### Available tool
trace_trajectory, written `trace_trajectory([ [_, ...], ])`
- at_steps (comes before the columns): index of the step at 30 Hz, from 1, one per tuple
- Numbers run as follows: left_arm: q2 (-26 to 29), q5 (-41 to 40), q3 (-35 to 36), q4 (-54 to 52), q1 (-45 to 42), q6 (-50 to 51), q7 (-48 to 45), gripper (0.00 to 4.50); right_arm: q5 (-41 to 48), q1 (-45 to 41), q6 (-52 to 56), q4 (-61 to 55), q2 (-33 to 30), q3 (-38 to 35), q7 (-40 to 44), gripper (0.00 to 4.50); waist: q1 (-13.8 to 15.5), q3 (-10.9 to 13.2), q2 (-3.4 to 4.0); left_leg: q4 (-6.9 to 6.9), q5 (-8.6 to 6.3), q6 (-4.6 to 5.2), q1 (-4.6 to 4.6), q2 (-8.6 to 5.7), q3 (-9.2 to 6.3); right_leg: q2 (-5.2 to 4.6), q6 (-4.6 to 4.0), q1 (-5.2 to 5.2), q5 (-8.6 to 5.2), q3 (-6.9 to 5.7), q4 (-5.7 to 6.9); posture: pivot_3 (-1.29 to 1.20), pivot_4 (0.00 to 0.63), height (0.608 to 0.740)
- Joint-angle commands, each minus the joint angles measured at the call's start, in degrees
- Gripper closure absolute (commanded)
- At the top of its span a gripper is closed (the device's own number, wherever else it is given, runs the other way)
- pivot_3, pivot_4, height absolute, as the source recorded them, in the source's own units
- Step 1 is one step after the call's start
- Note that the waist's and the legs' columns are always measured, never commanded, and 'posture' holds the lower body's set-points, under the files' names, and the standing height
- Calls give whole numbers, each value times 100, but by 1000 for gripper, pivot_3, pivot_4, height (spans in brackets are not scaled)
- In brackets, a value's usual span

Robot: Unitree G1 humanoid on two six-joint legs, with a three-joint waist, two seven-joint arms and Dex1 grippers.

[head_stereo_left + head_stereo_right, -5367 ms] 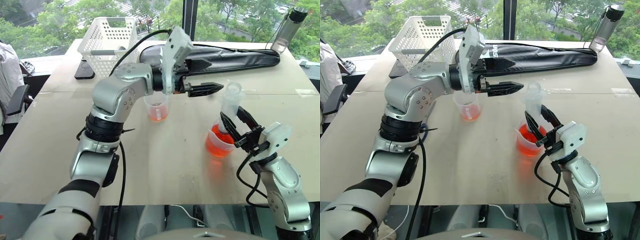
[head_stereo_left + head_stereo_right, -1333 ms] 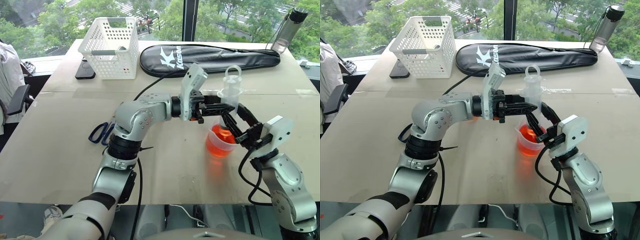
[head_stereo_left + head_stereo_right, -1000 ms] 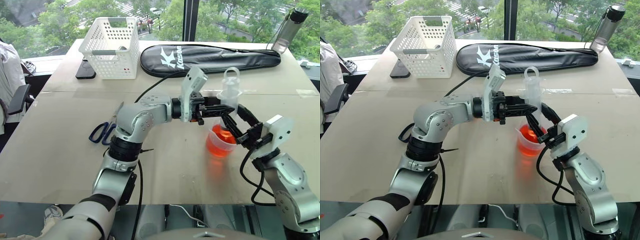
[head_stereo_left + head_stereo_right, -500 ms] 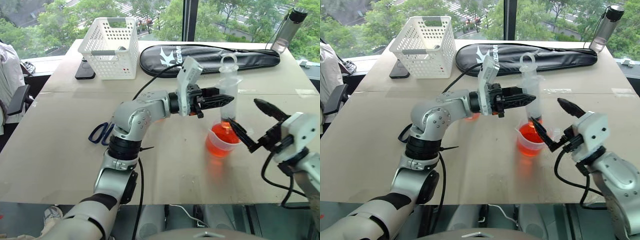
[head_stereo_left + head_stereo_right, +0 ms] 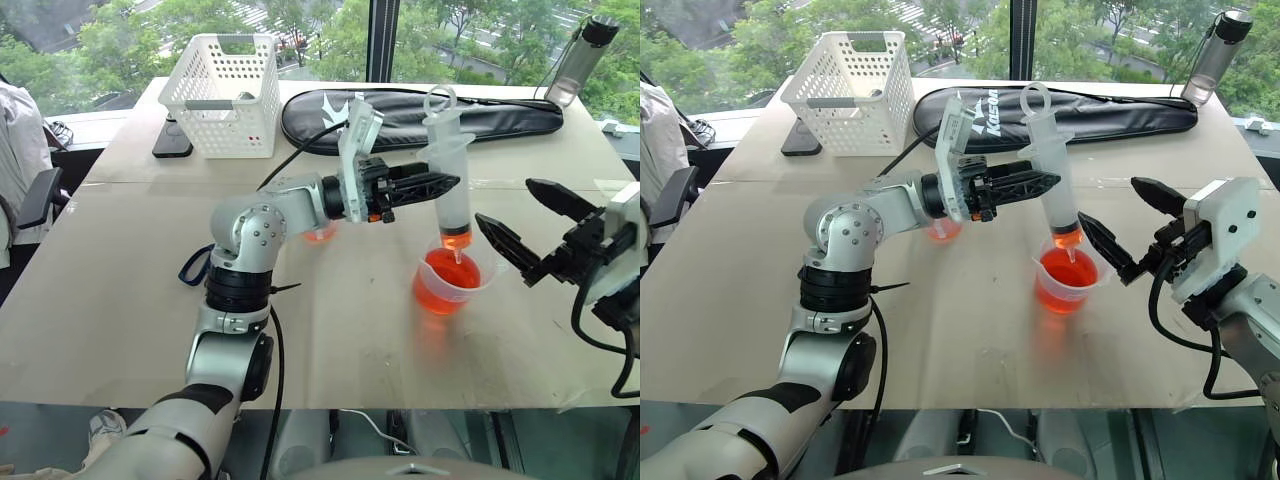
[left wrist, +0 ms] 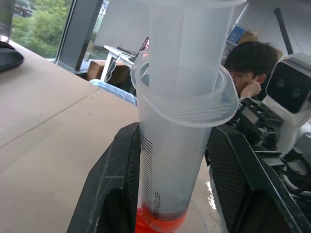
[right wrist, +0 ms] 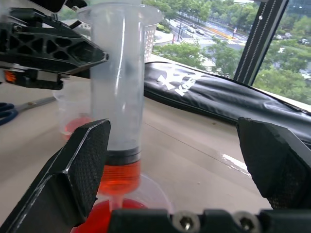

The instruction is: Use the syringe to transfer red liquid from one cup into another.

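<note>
My left gripper (image 5: 438, 184) is shut on the barrel of the syringe (image 5: 447, 165), just below its flange. The syringe hangs slightly tilted, tip down, just above the wide handled cup (image 5: 470, 296), which holds red liquid (image 5: 442, 288). A small amount of red liquid (image 7: 119, 177) sits in the bottom of the syringe. My right gripper (image 5: 505, 203) stands open to the right of the syringe and apart from it. The smaller cup (image 5: 943, 229) stands behind my left forearm, partly hidden, with a little red liquid in it.
A white basket (image 5: 222, 95), a dark phone (image 5: 172, 140), a long black bag (image 5: 470, 108) and a water bottle (image 5: 578, 60) line the table's far side. Blue scissors (image 5: 192, 270) lie left of my left arm. A person (image 6: 249, 68) sits beyond the table.
My right gripper has opened wide, let go of the syringe and drawn off to the right and up. My left gripper has lifted the syringe's tip out of the wide cup.
</note>
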Motion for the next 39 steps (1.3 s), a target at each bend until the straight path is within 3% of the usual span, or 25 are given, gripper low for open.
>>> trace_trajectory([
  [1,-37,-412,444,-100,-126,115,190,2891,218,-249,-25,57,27,-169,-258,9,-12,0,0,0,0,0,1,0,0,0,0,0,0,0,1,0,150,724],
  [4,-15,-838,992,79,-318,337,551,2891,921,-586,-18,296,133,-378,-529,9,-27,0,0,0,1,-1,3,2,1,0,0,0,0,2,3,0,150,724],
  [8,417,-1017,1429,167,-481,462,792,2891,1208,-974,-5,583,-22,-398,-702,9,-32,0,0,0,1,-1,3,3,1,2,0,-1,0,2,3,0,150,724],
  [12,1336,-807,1809,395,-684,298,756,2891,1191,-1184,-28,790,-82,-206,-702,9,-12,0,0,-5,1,-2,0,2,3,1,0,-3,0,1,-3,0,150,724],
  [18,2666,-19,1571,775,-631,-399,-26,2891,958,-1931,34,1423,204,425,-1000,9,-55,5,-7,-7,2,-3,3,3,9,0,0,-7,0,3,0,0,150,724],
  [20,2965,387,1290,820,-530,-854,-366,2891,706,-2551,128,1806,226,912,-854,9,-79,6,-4,-8,2,-3,5,2,10,0,-1,-8,0,3,3,0,150,724],
  [29,3232,1139,784,1000,-226,-1564,-999,2891,-172,-5097,691,3536,725,2194,-508,9,-83,7,-7,-14,2,-3,-41,1,24,-6,-2,-65,1,15,5,0,150,724],
  [34,3161,1458,503,1004,-64,-1857,-1235,2891,-461,-6448,988,4443,1376,2772,154,9,-149,6,-9,-12,3,-3,-107,2,27,-7,-2,-132,3,14,12,0,150,724],
  [36,3158,1545,426,960,-14,-1938,-1313,2891,-494,-6739,1136,4667,1603,2822,310,554,-151,6,-9,-16,3,-3,-112,3,25,-7,-2,-136,3,10,12,0,150,724],
  [39,3113,1525,439,884,0,-1896,-1352,2891,-662,-7096,1201,4952,1920,2953,569,554,-149,6,-9,-18,3,-3,-116,3,26,-8,-1,-136,3,10,13,0,150,724],
])
